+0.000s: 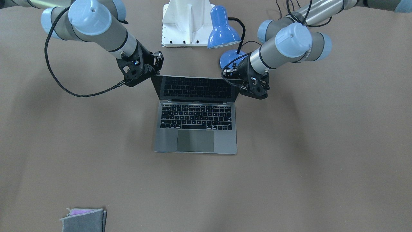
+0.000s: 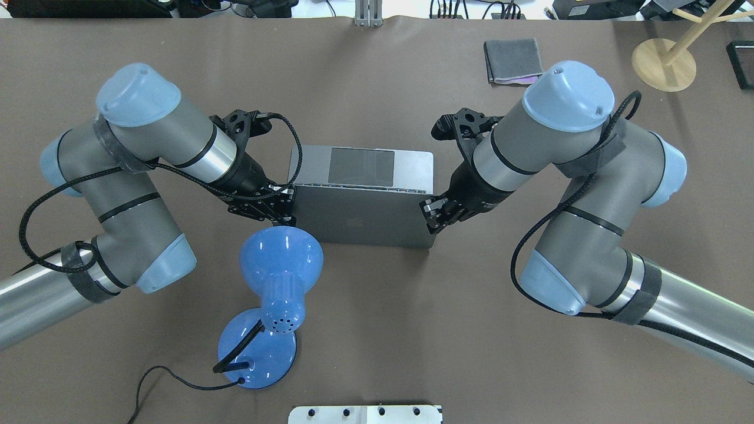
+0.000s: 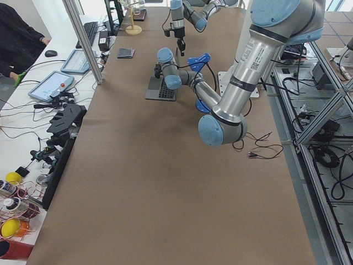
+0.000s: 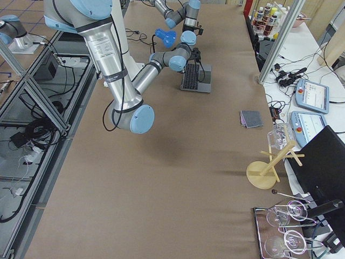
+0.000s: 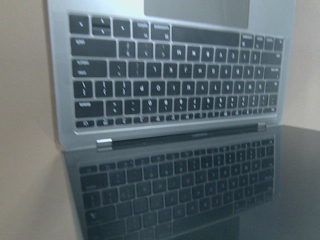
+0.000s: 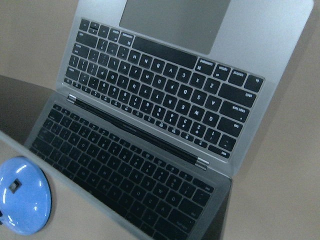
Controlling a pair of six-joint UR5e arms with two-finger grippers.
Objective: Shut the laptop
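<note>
The space-grey laptop [image 1: 225, 141] stands open in the middle of the table. Its black screen leans back toward me and mirrors the keyboard. The overhead view shows the back of its lid [image 2: 365, 218]. My left gripper [image 2: 281, 203] is at the lid's upper corner on my left and looks shut; it also shows in the front view [image 1: 229, 74]. My right gripper [image 2: 432, 213] is at the opposite upper corner [image 1: 157, 61] and looks shut too. Both wrist views show the keyboard [image 5: 160, 100] [image 6: 165, 90] and the screen from close up, with no fingers in view.
A blue desk lamp [image 2: 280, 259] stands just behind the lid on my left, with its shade close to the left gripper. A white mount plate [image 2: 365, 414] is at my base. A folded grey cloth [image 2: 512, 60] and a wooden stand [image 2: 662, 63] are at the far right.
</note>
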